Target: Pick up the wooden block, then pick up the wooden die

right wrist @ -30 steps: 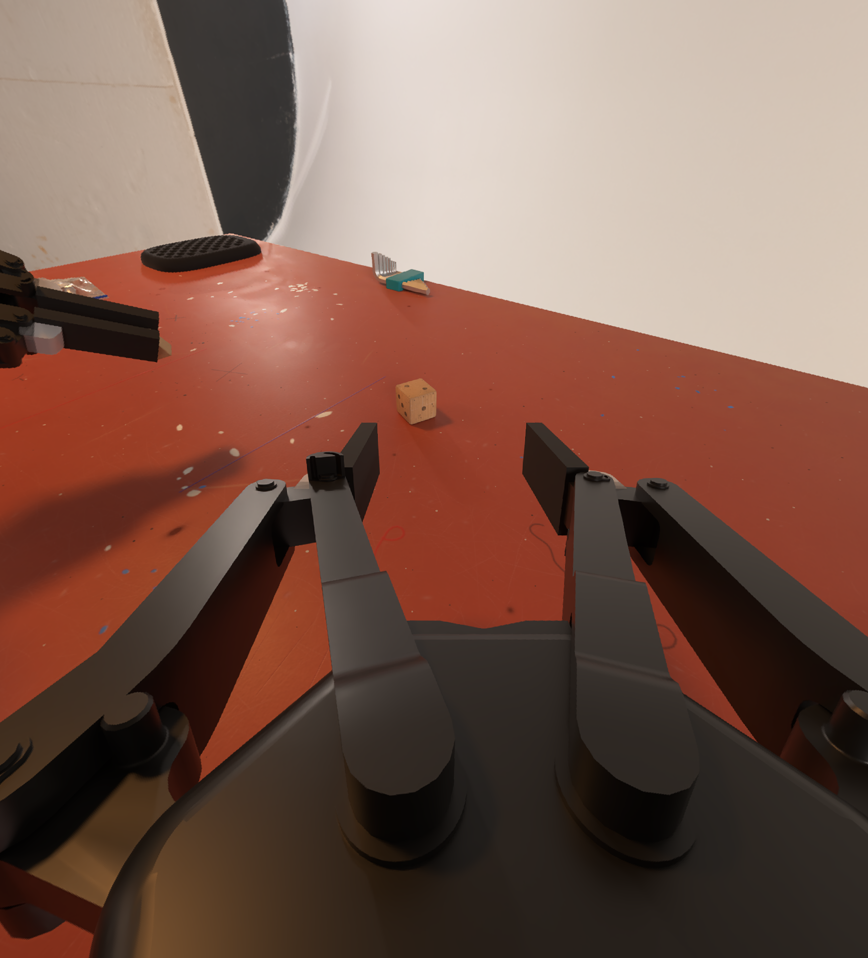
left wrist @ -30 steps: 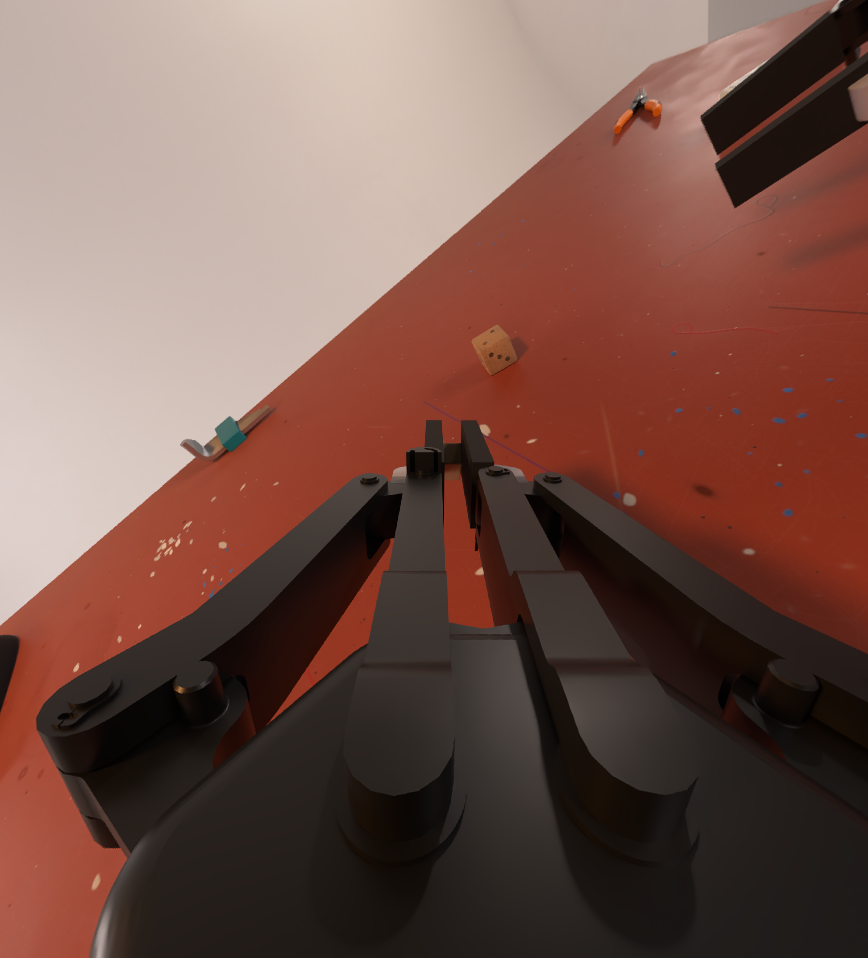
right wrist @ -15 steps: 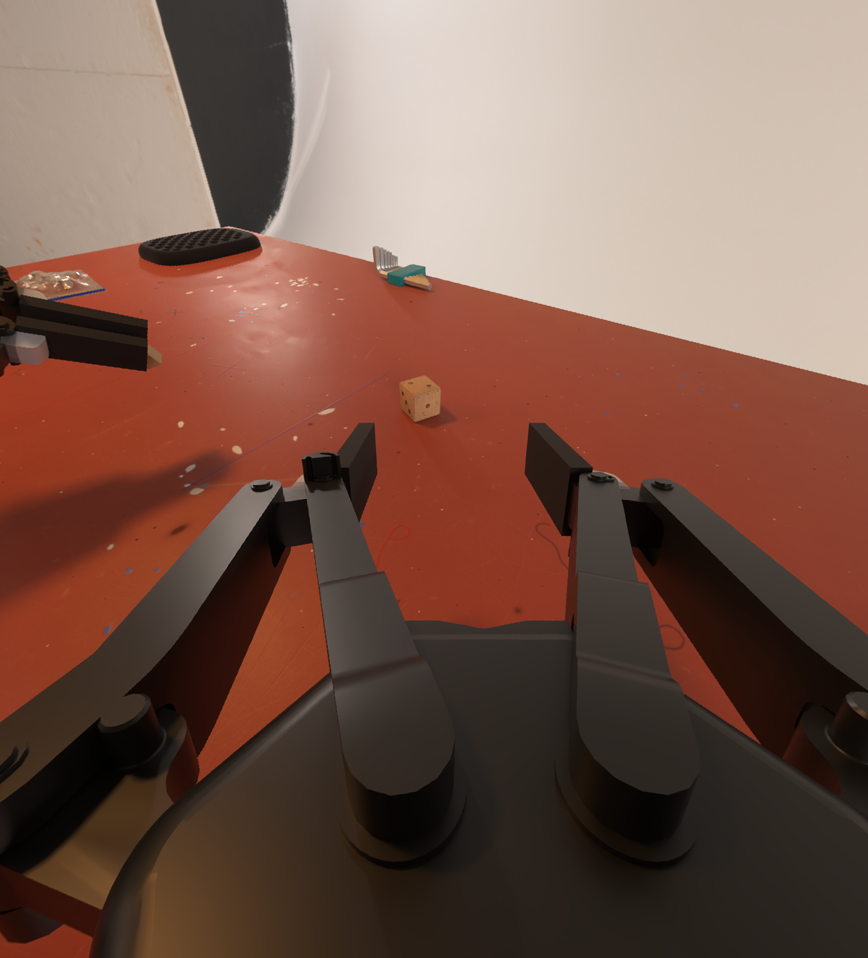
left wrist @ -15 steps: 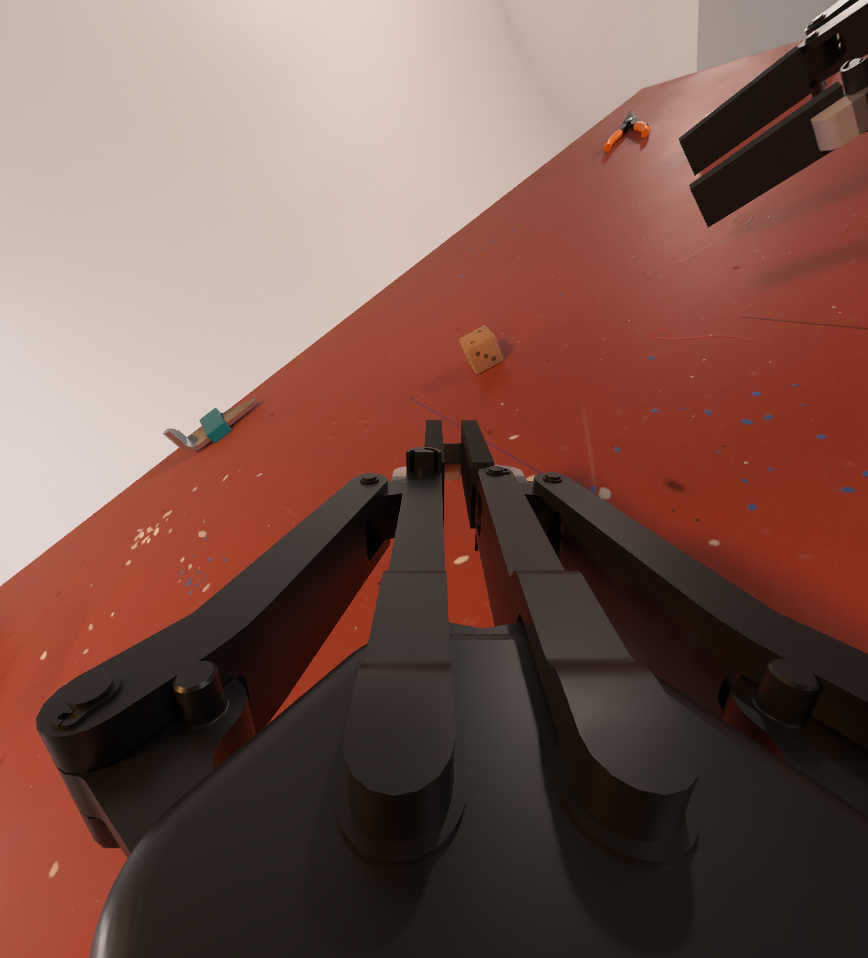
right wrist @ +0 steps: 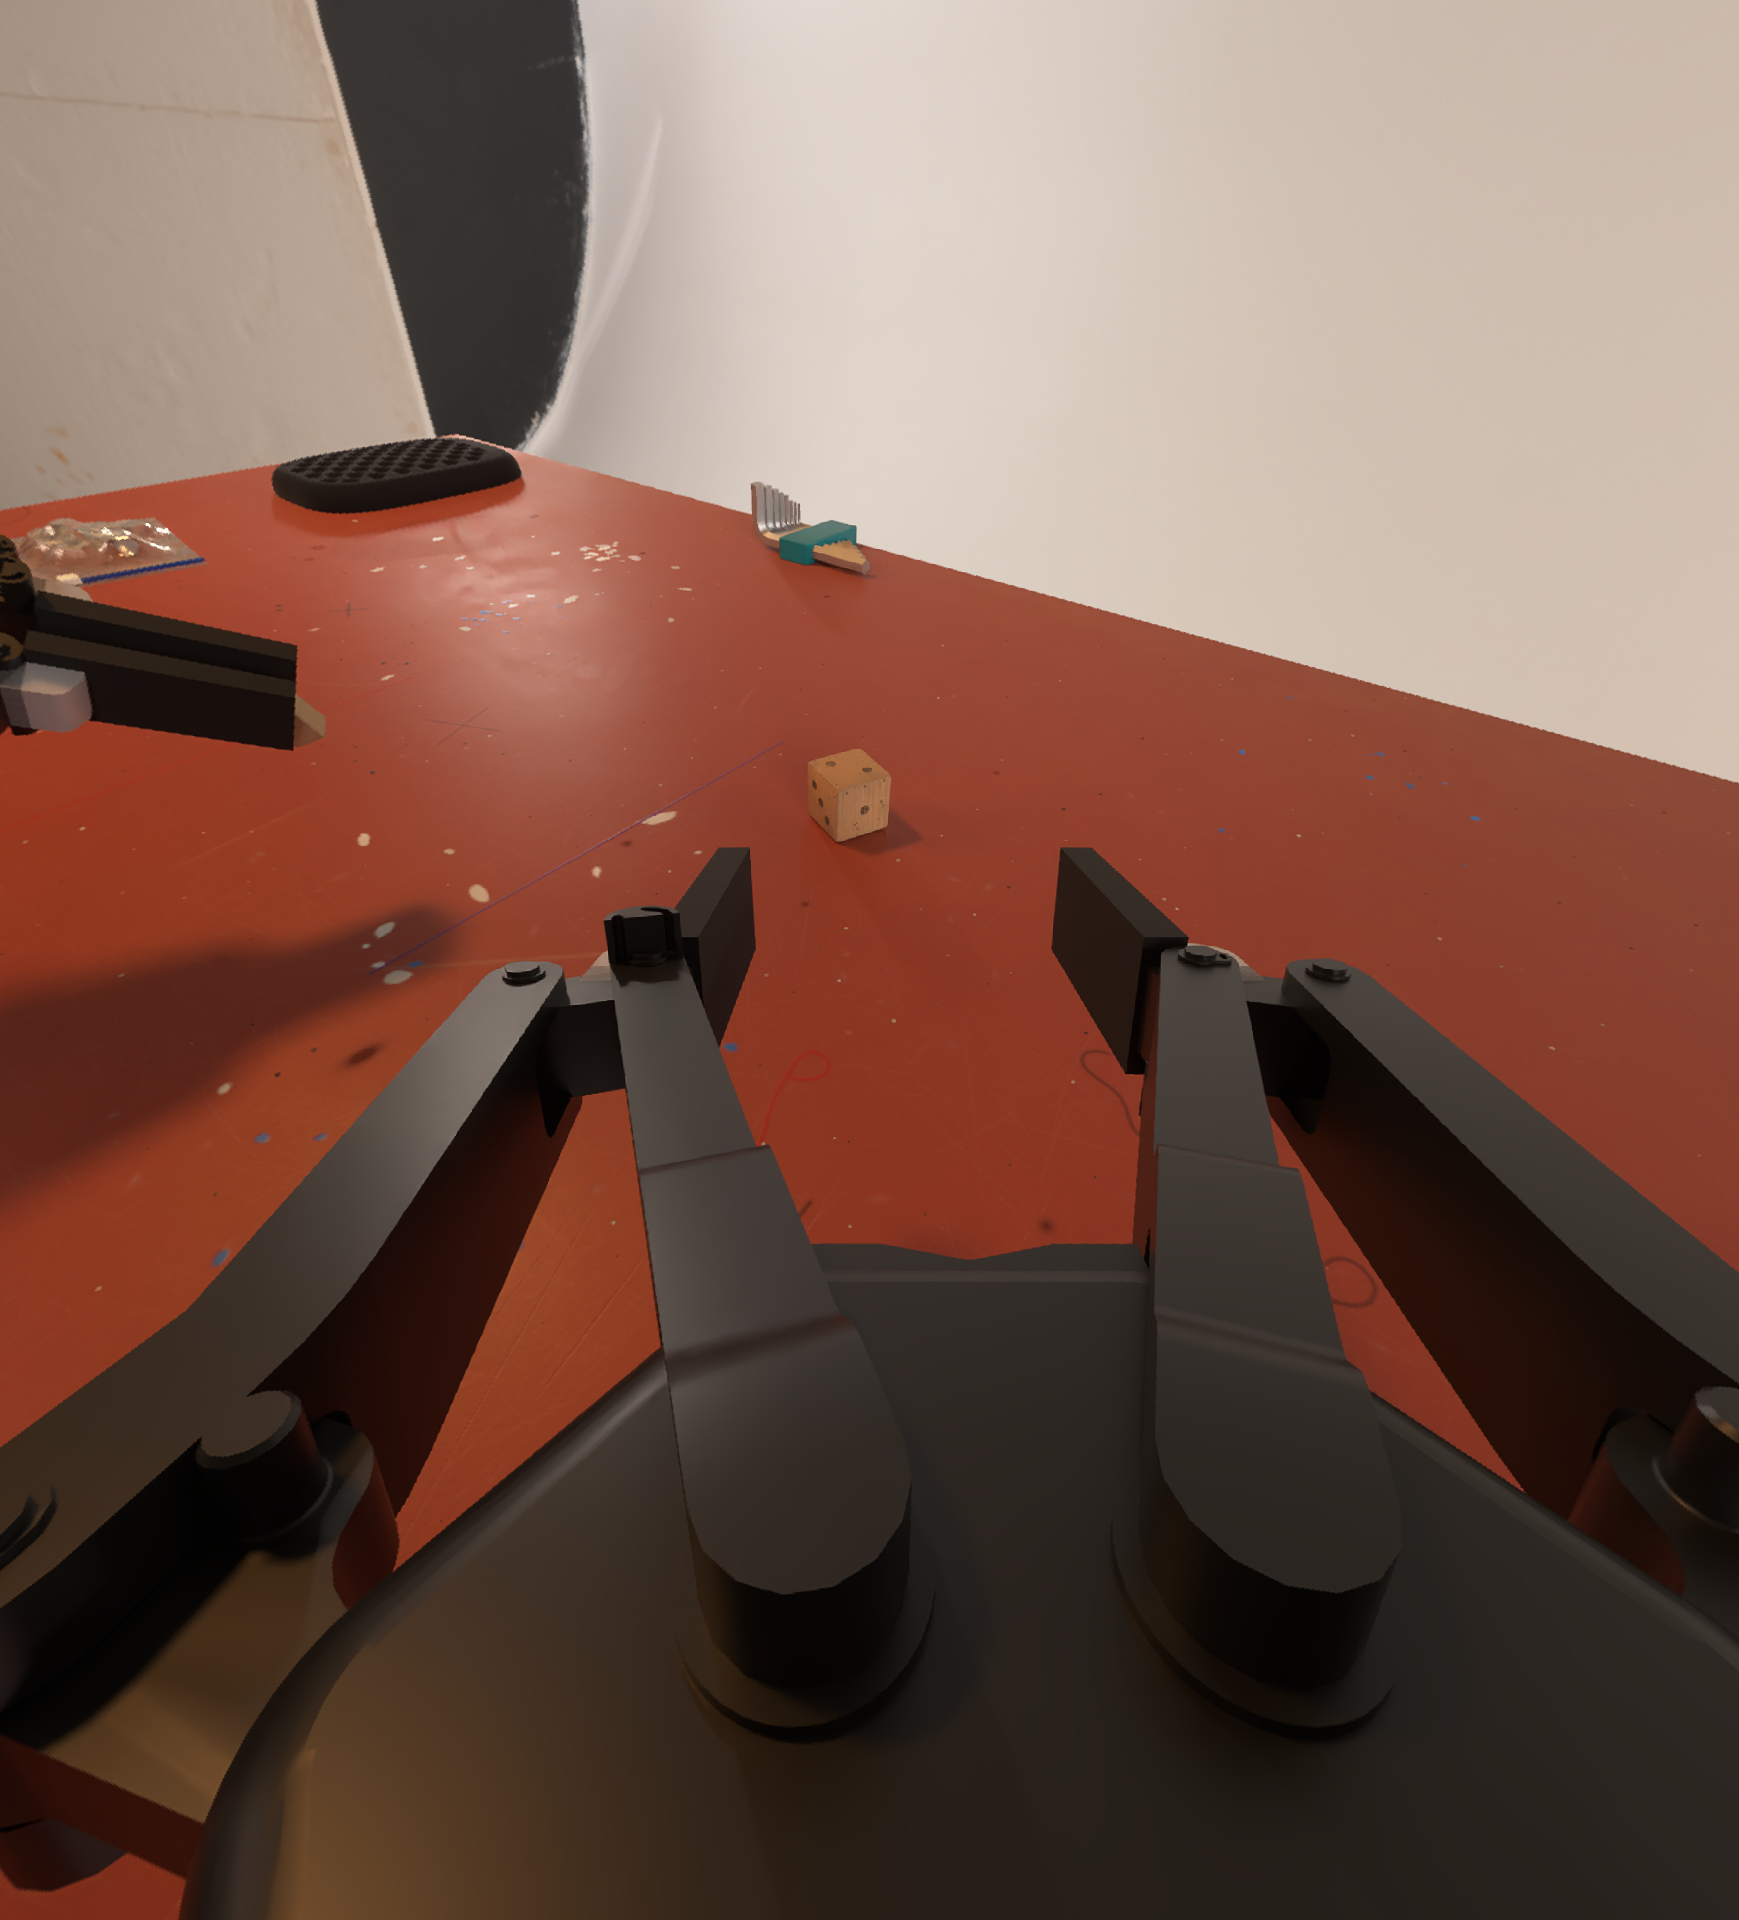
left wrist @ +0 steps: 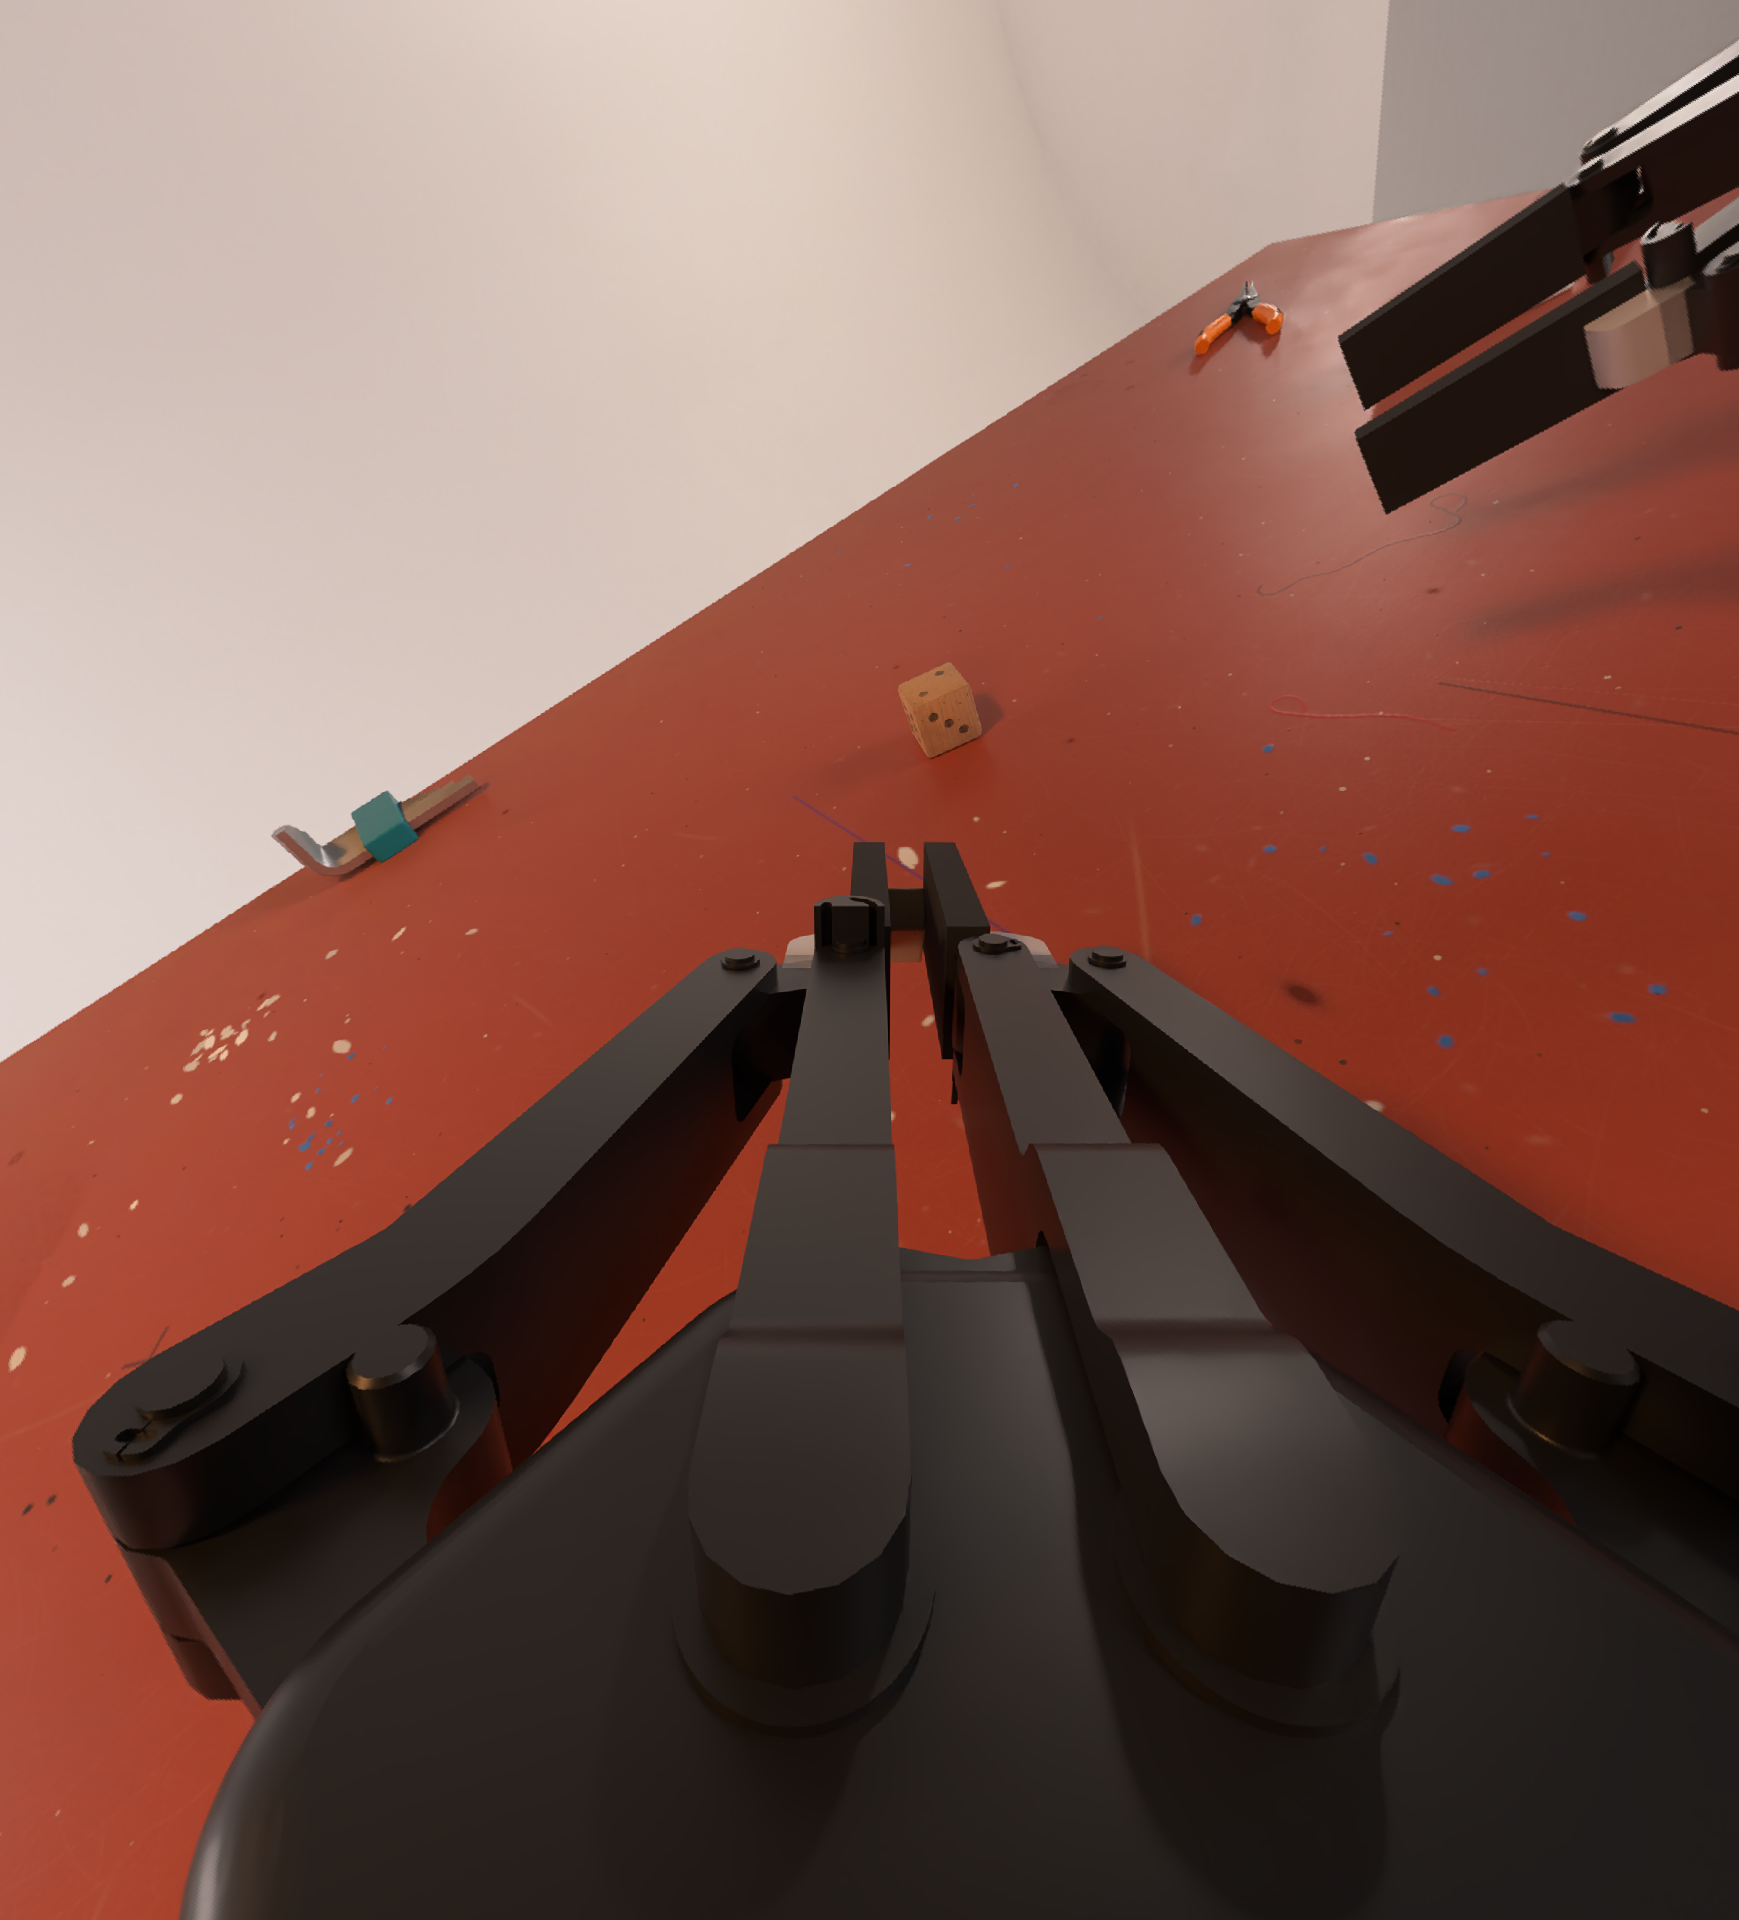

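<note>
The wooden die (right wrist: 849, 795) lies on the red table (right wrist: 1364, 935), just ahead of my right gripper (right wrist: 901, 883), which is open and empty above the surface. The die also shows in the left wrist view (left wrist: 938, 709). My left gripper (left wrist: 904, 868) is shut on the wooden block (left wrist: 909, 940), of which only a small tan sliver shows between the fingers. In the right wrist view the left gripper (right wrist: 278, 696) hangs above the table at the left, with the block's tip (right wrist: 309, 719) sticking out. The right gripper (left wrist: 1364, 416) shows at the upper right of the left wrist view.
A hex key set in a teal holder (right wrist: 813, 540) lies near the far table edge. A black rubber pad (right wrist: 395, 488) and a clear plastic bag (right wrist: 106, 545) lie at the far left corner. Orange-handled pliers (left wrist: 1239, 322) lie far off.
My left gripper has shifted with the block in it; the black pad has slid out of its view. The right gripper has stayed open and barely moved. The die has not moved.
</note>
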`<state>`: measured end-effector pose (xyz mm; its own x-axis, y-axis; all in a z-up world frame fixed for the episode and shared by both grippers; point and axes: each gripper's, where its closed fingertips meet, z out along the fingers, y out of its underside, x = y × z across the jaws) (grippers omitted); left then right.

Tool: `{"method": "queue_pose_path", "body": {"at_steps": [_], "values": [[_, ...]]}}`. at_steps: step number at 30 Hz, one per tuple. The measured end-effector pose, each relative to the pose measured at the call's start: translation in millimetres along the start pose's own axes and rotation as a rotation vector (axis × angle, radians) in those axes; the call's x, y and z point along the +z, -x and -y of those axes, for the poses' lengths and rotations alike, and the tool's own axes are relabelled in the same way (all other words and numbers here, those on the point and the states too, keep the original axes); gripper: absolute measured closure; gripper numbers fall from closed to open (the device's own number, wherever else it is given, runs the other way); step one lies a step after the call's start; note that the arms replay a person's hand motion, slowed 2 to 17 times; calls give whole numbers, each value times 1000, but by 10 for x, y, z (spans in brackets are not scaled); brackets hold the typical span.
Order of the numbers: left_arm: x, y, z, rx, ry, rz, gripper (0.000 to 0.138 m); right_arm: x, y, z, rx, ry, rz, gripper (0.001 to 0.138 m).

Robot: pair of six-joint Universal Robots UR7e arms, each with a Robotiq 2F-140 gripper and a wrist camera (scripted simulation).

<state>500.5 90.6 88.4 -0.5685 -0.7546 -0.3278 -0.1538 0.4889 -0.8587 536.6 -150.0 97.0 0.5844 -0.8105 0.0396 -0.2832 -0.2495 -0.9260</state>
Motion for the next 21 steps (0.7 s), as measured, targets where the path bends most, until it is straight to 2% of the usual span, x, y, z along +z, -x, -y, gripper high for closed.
{"method": "queue_pose_path", "body": {"at_steps": [12,21], "values": [[-6,-22,-25,-16,6,-4,128,64,21,-14,-33,30,-2,62],[-9,-32,-60,-4,28,-4,128,219,44,-8,-85,85,22,60]]}}
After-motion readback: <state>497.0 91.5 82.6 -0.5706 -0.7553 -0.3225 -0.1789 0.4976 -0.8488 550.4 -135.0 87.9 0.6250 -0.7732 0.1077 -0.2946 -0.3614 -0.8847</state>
